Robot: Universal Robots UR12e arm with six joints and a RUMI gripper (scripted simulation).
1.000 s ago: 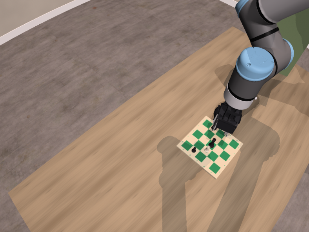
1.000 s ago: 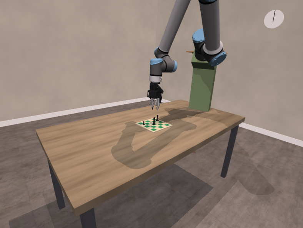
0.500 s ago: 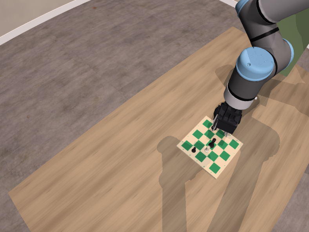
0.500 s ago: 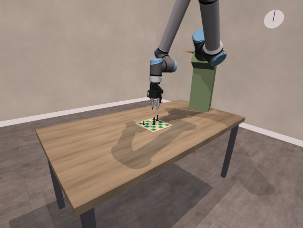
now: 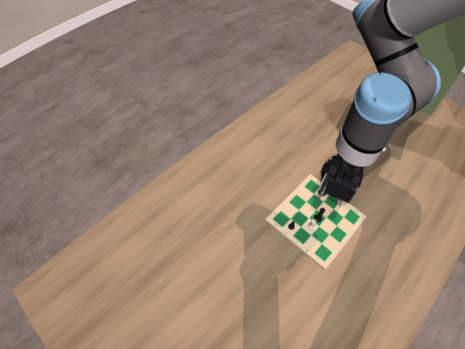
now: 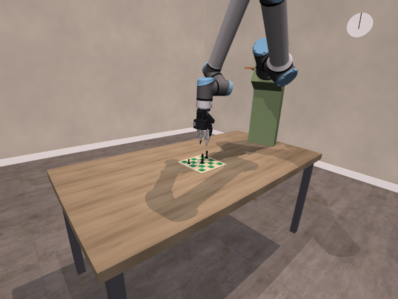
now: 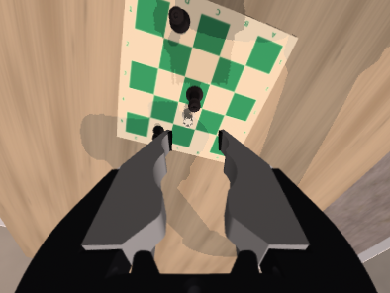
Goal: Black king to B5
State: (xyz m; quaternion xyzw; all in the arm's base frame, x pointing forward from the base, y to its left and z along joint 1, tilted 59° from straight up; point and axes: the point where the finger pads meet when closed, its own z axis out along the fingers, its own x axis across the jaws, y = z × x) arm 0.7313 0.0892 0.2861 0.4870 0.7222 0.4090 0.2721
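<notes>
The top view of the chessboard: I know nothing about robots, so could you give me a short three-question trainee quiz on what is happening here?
1. True or false: the black two-jaw gripper is holding a chess piece.
2. How many white chess pieces stand on the green-and-cream chessboard? A) none B) one C) three
3. Fill in: the arm is mounted on a tall box-shaped pedestal coloured ____.

Key
1. False. It hangs above the board with a narrow gap between its fingers and nothing in it.
2. B. The small white chess piece stands beside a tall black piece.
3. Green.
</notes>
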